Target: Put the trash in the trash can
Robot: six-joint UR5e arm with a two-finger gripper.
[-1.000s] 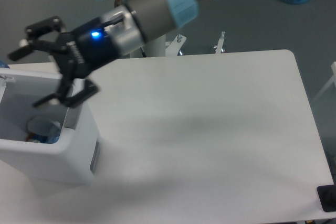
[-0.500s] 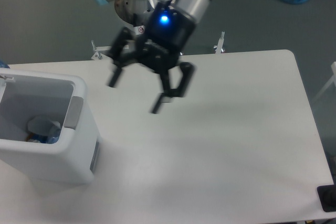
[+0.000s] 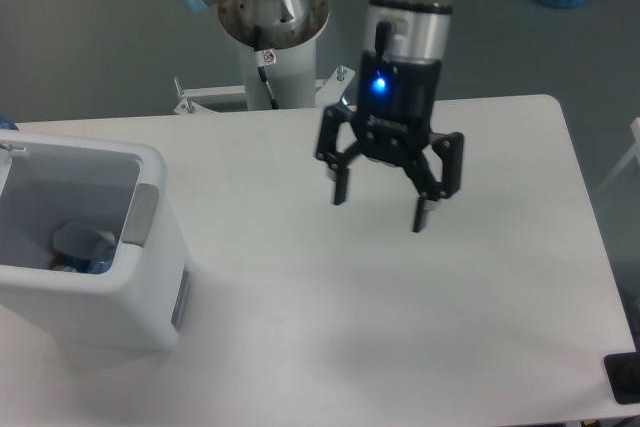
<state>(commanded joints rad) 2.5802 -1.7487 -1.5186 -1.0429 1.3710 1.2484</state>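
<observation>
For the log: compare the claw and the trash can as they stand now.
The claw is black, open and empty, hanging above the table's middle; the trash can is white, standing at the table's left edge, with trash inside. The trash can is far bulkier than the claw. Both are open and over the table.

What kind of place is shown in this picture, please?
Most likely a robotics lab or test cell. A robot arm on a pedestal holds its open gripper above a plain white table, a white trash can with some trash inside stands on it, and the floor is grey.
</observation>
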